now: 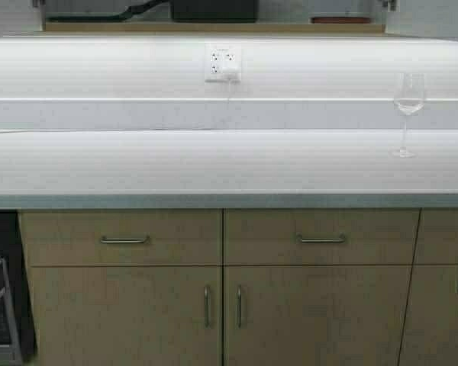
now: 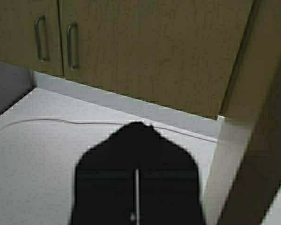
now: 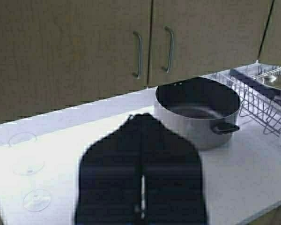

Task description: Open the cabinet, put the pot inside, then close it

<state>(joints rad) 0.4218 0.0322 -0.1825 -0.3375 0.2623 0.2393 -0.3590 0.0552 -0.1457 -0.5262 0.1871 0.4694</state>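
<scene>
The pot (image 3: 197, 110) sits on the white desk (image 3: 253, 173) just ahead of the right hand (image 3: 141, 187), slightly off to one side of its pointing line, with one loop handle turned toward the camera and a wire dish rack (image 3: 262, 96) close beside it on the far side. The right hand's fingers are pressed together with only a thin seam between them, holding nothing. The left hand (image 2: 136, 187) is likewise closed and empty, hovering over a bare stretch of desk with no pot in its view, so the right arm is judged the nearer one for the pot. Beyond both hands hangs the cabinet (image 3: 84, 47), both doors shut, its paired vertical bar handles (image 3: 137, 55) almost straight above the pot. A wine glass (image 1: 408, 107) stands apart on the desk.
</scene>
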